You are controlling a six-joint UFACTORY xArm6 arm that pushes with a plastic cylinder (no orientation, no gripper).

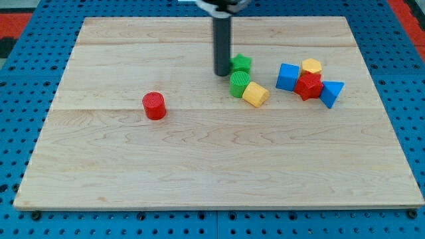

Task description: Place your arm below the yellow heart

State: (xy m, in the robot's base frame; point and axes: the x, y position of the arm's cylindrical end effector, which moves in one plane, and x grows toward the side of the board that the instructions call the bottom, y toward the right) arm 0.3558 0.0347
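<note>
**Arm.** The arm ends in a straight dark rod that enters from the view's top. My tip (222,74) rests on the table (199,166), in its upper middle area. No pincer shows in the view, so whether it is apart or together cannot be told.

**Task block.** The yellow heart (255,94) lies toward the view's right and bottom of my tip, near it but not touching it. Its heart outline is hard to make out at this size. My tip therefore stands above and to the left of the heart.

**Blocks near my tip.**
- The green block (241,64) lies just beside my tip on the view's right, slightly toward the top. Its shape is a star.
- The green cylinder (239,84) lies just to the right of and below my tip, and touches the heart's left side.

**Blocks farther off.**
- A cluster lies well to the right of my tip: a blue cube (287,77), a yellow block (311,66) above a red block (309,86), and a blue wedge (331,93) at the far right. These stand tightly together.
- The red cylinder (154,105) stands alone, well to the left of and below my tip.
</note>
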